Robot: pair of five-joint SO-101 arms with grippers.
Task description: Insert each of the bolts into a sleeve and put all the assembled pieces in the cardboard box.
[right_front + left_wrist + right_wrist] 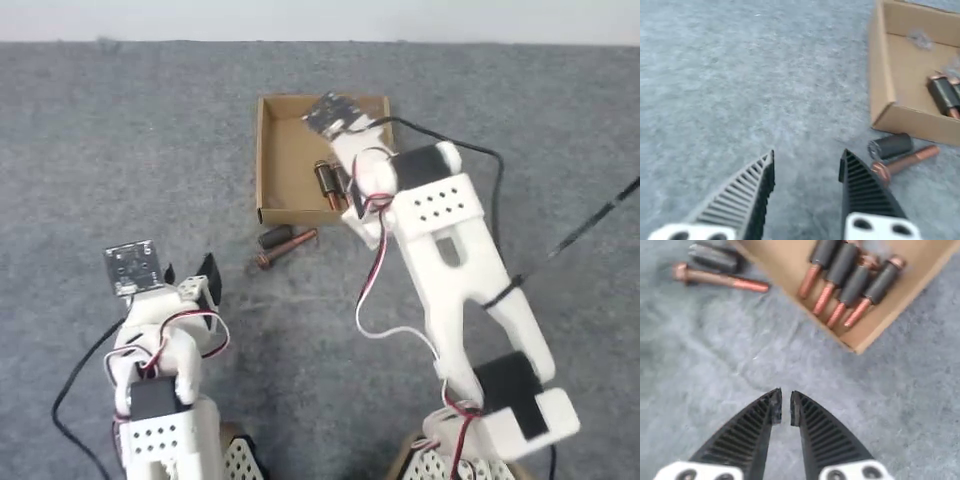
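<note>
Left gripper (pixel 808 157): half open, empty, above the table. One loose sleeve (pixel 274 237) and one loose bolt (pixel 287 250) lie just outside the cardboard box (pixel 264 150) near wall, with four assembled pieces (pixel 850 277) inside. Right gripper (pixel 785 402): nearly closed, empty, beside the box.

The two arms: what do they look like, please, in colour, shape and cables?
The left arm and the right arm have white plastic shells with small round holes, black motor blocks, and thin red, white and black cables looping along them. Each wrist carries a small circuit board. The left tool and the right tool have black, ribbed, tapering fingers on white mounts.
</note>
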